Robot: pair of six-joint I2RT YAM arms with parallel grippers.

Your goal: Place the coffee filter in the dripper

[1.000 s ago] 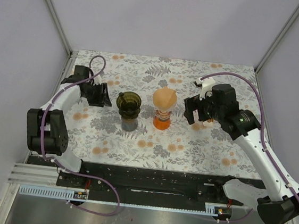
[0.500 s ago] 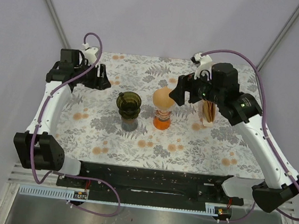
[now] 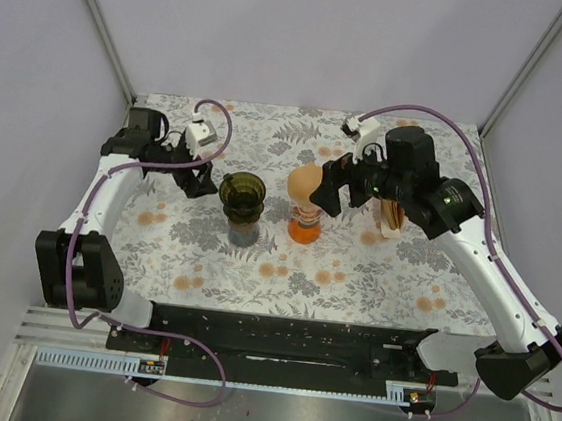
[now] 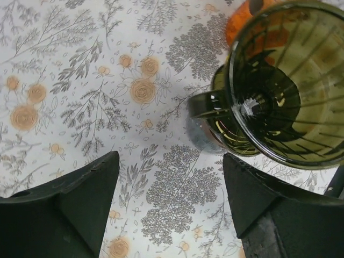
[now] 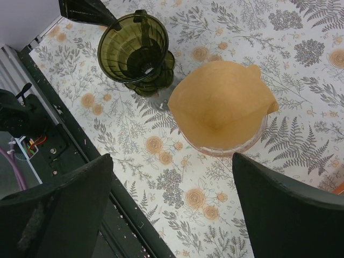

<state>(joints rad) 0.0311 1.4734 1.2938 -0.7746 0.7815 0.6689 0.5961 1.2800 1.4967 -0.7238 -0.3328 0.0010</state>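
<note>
On table (image 3: 354,279), filter (image 5: 217,102) in holder (image 3: 305,225), green dripper (image 3: 241,194), left gripper (image 4: 170,161), right gripper (image 5: 172,161) both spread

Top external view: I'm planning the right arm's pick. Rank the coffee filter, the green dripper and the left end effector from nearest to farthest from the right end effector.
1. The coffee filter, just left of the right end effector.
2. The green dripper, farther left.
3. The left end effector, beyond the dripper, leftmost.
</note>
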